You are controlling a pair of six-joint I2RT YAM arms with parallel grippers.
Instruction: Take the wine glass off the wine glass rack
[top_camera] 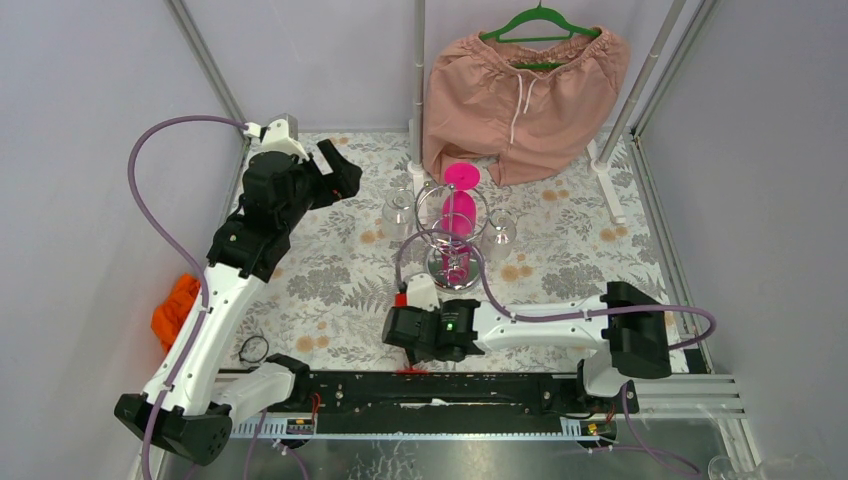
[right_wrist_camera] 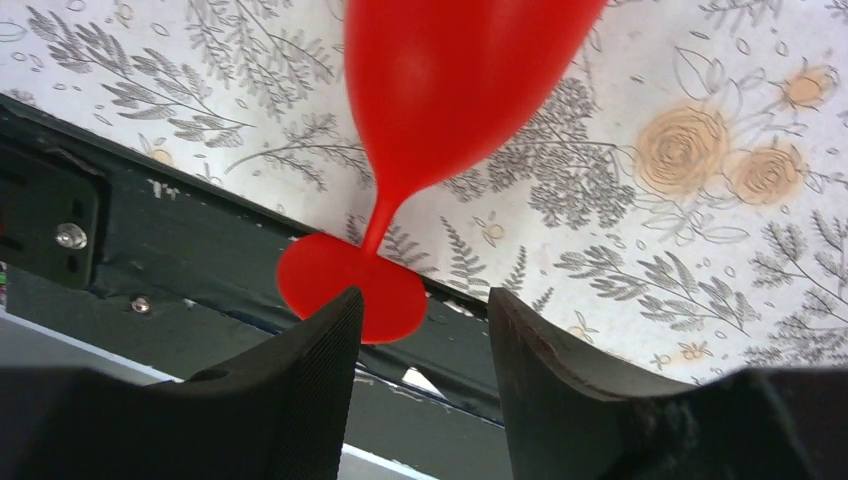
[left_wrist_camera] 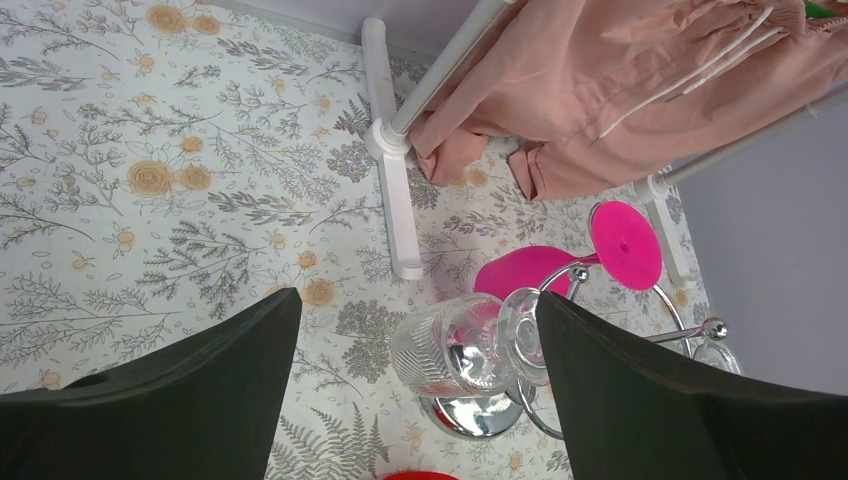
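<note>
**A:** Right end effector (right_wrist_camera: 422, 305): fingers apart with a moderate gap, nothing between the pads. The foot of the red wine glass (right_wrist_camera: 450, 80) is just beyond one fingertip (right_wrist_camera: 325, 335) and partly hidden by it.

**B:** Gripped?

**A:** Not that I can see. The glass looks to lie on its side, bowl over the floral surface (right_wrist_camera: 650, 260) and foot over the black rail (right_wrist_camera: 180, 240) at the near edge. It is well apart from the wine glass rack (left_wrist_camera: 478, 415). Whether it rests fully on the surface, cannot tell.

**B:** So the step is to let go and back off.

**A:** That's my read. Widen first, then draw straight away from the foot with no sideways sweep. A nudge on that disc could roll the bowl or push the foot off the rail.

**B:** Room?

**A:** Open surface between the glass and the rack base. The rail and the surface edge are close on the near side. Left end effector (left_wrist_camera: 418, 305) is wide open and empty, held up to the left of the rack's clear glass (left_wrist_camera: 440, 345) and pink glasses (left_wrist_camera: 625, 243).
</note>
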